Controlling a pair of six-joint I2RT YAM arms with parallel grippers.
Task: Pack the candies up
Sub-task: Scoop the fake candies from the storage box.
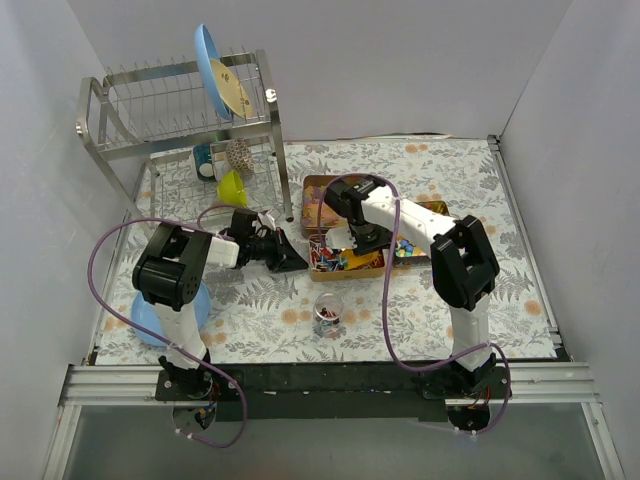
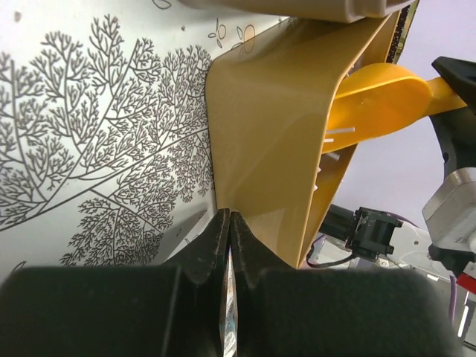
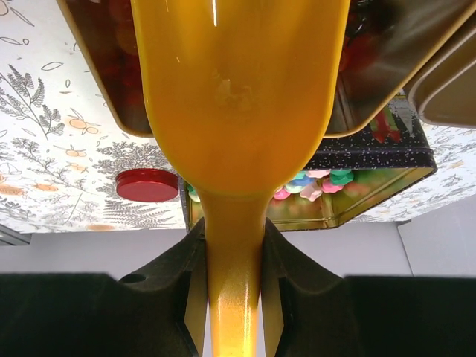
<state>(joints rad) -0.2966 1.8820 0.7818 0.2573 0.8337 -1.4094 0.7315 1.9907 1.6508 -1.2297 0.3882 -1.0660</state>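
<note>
A gold tin point(image 1: 318, 187) lies mid-table and holds red-blue-white wrapped candies point(image 1: 328, 262); a dark-sided tin to its right holds bright nuggets point(image 1: 405, 248). My right gripper point(image 1: 352, 238) is shut on the handle of the orange scoop point(image 3: 238, 97), whose bowl is over the tin. Pastel nuggets point(image 3: 309, 186) show beyond it. My left gripper point(image 1: 288, 256) is at the tin's left corner. In the left wrist view its jaws point(image 2: 229, 217) are shut beside the gold tin wall point(image 2: 271, 149). The scoop point(image 2: 379, 97) shows there too.
A small glass jar point(image 1: 327, 313) with some candies stands in front of the tin. A round red lid point(image 3: 146, 184) lies on the cloth. A dish rack point(image 1: 190, 110) with a blue plate point(image 1: 213, 65) stands at the back left. A blue bowl point(image 1: 150, 318) sits by the left arm.
</note>
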